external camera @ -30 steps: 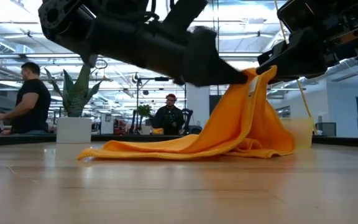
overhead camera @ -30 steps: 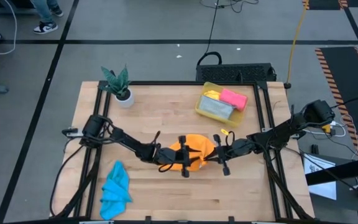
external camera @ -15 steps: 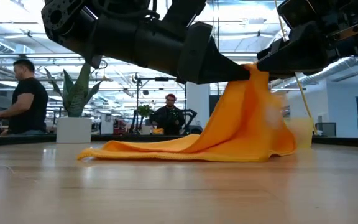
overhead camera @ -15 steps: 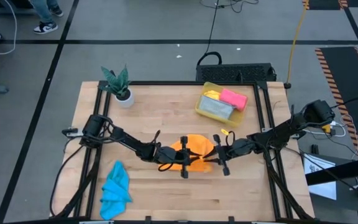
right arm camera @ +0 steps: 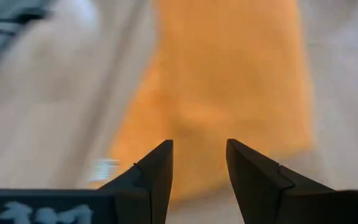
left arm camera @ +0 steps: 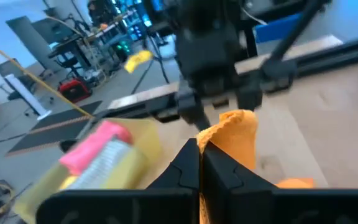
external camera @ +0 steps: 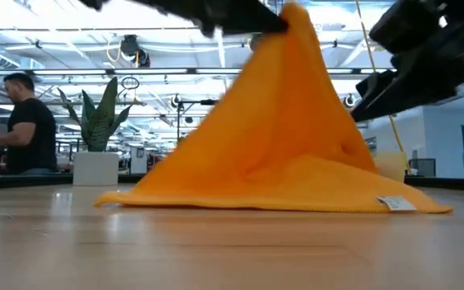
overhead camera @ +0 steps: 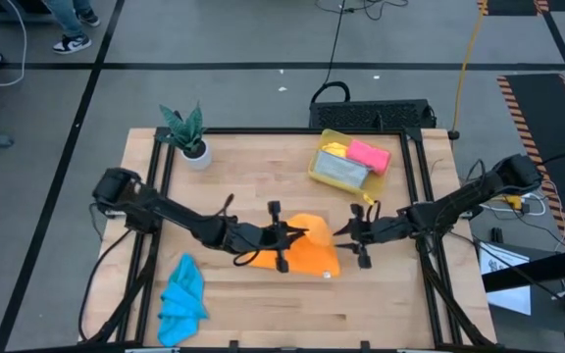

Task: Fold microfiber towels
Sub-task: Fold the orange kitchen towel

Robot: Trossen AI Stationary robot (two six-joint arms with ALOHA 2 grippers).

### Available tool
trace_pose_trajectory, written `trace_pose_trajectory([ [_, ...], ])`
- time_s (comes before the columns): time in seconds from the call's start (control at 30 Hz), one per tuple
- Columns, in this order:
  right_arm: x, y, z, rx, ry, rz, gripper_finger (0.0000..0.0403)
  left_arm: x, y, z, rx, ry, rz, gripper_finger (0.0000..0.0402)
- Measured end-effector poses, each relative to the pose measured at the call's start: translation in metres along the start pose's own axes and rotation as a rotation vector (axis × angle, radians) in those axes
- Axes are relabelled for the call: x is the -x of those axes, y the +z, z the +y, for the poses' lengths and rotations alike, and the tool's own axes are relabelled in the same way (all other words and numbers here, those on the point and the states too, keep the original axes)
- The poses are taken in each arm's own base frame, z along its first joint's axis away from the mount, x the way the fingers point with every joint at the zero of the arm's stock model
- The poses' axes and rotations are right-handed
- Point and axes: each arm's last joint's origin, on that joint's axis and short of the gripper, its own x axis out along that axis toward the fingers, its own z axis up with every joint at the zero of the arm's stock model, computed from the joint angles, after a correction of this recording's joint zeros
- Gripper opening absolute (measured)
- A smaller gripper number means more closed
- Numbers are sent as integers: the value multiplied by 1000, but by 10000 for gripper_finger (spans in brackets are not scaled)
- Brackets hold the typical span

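Observation:
An orange microfiber towel (overhead camera: 314, 252) stands like a tent in the middle of the table, its peak (external camera: 294, 18) raised and its lower edge (external camera: 264, 203) on the wood. My left gripper (overhead camera: 295, 233) is shut on that peak. My right gripper (overhead camera: 340, 232) hangs open just right of the towel and touches nothing; the right wrist view shows the orange cloth (right arm camera: 229, 87) ahead of its spread fingers. A bright blue towel (overhead camera: 181, 299) lies crumpled at the near left. Pink (overhead camera: 369, 154), grey (overhead camera: 339, 171) and yellow (overhead camera: 333, 148) towels lie in the bin. My left gripper pinches a bunched bit of the orange towel's edge (left arm camera: 224, 127) between its two shut fingers, coming nearly level from the table's left. The towel hangs below the fingers as a sloping sheet, and its lower edge (external camera: 216, 201) lies on the table.
A translucent yellow bin (overhead camera: 319, 167) sits at the far right and a small potted plant (overhead camera: 189, 137) at the far left. A white tag (external camera: 394, 203) lies at the orange towel's near right corner. People sit in the room beyond the table (external camera: 31, 121).
My left gripper has shut on the towel's top and risen, drawing it up into a taller, wider tent while the lower edge stayed on the table. My right gripper has opened, let the towel go and drawn back toward the table's right edge.

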Motion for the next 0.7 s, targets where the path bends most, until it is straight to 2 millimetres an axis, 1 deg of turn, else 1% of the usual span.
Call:
trace_pose_trajectory([
  [0.1,-3,-5,-4,-11,-109,4,143,12,11,10,-5,48,20,8],
  [0.23,-8,-17,-4,-12,-101,-13,143,22,18,20,-23,146,75,5],
  [0.37,-9,-22,-5,1,-100,-28,145,26,17,28,-41,273,133,9],
  [0.43,-9,-21,-6,-24,-103,-42,150,27,15,30,-51,341,161,15],
  [0.53,-9,-18,-8,-49,-108,-68,166,27,13,35,-70,456,207,13],
  [0.6,-9,-18,-9,-52,-113,-68,180,28,11,38,-33,528,221,5],
  [0.63,-9,-18,-9,-56,-114,-68,187,27,11,38,18,527,203,4],
  [0.7,-9,-18,-10,-69,-119,-69,201,28,16,32,93,445,142,8],
])
